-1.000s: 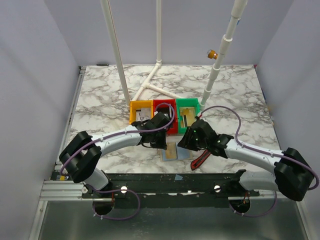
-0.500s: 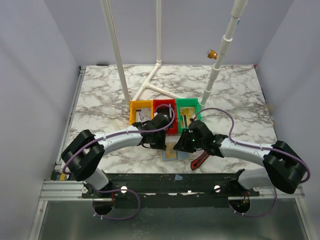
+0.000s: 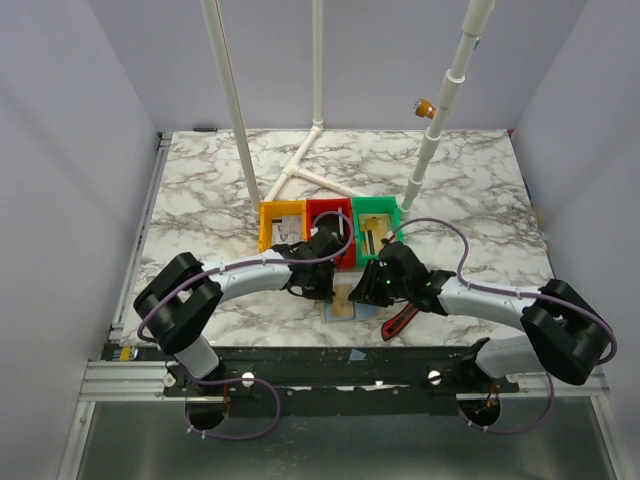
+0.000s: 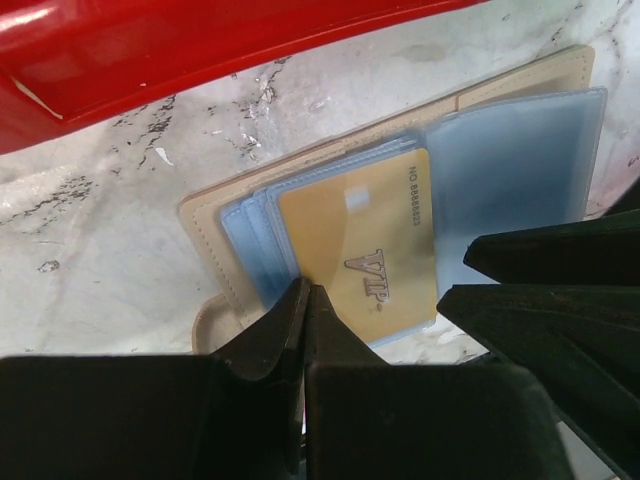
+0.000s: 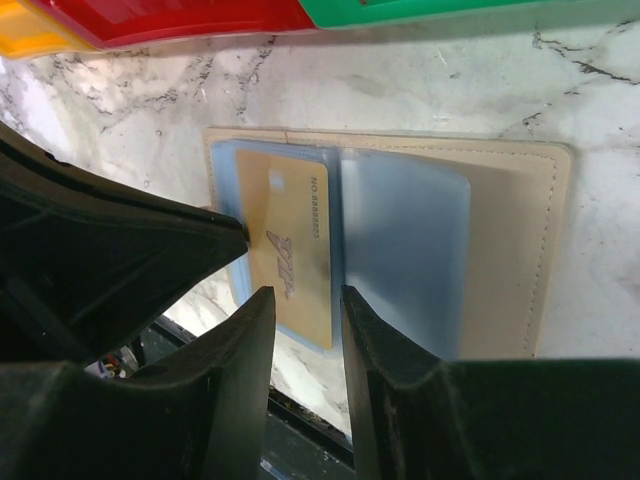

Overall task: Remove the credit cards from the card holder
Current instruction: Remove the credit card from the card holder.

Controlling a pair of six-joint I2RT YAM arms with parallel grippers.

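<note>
The tan card holder [image 3: 343, 306] lies open on the marble, just in front of the bins. Its blue-grey pockets [image 5: 405, 250] face up and a yellowish-gold card [image 4: 360, 240] marked VIP sits in the left pocket stack. My left gripper [image 4: 305, 292] is shut, its tips at the left edge of the gold card and pockets; I cannot tell whether they touch. My right gripper [image 5: 303, 300] is open a narrow way, its fingers either side of the near end of the gold card [image 5: 290, 240], above the holder [image 5: 510, 240]. Other cards are hidden.
Yellow [image 3: 282, 222], red [image 3: 330, 215] and green [image 3: 375, 222] bins stand in a row right behind the holder. A red-and-black tool [image 3: 402, 318] lies to the holder's right near the table's front edge. White pipes stand at the back.
My right gripper has moved left over the card holder and now sits at the gold card. My left gripper has stayed at the holder's left side, and its arm shifted slightly.
</note>
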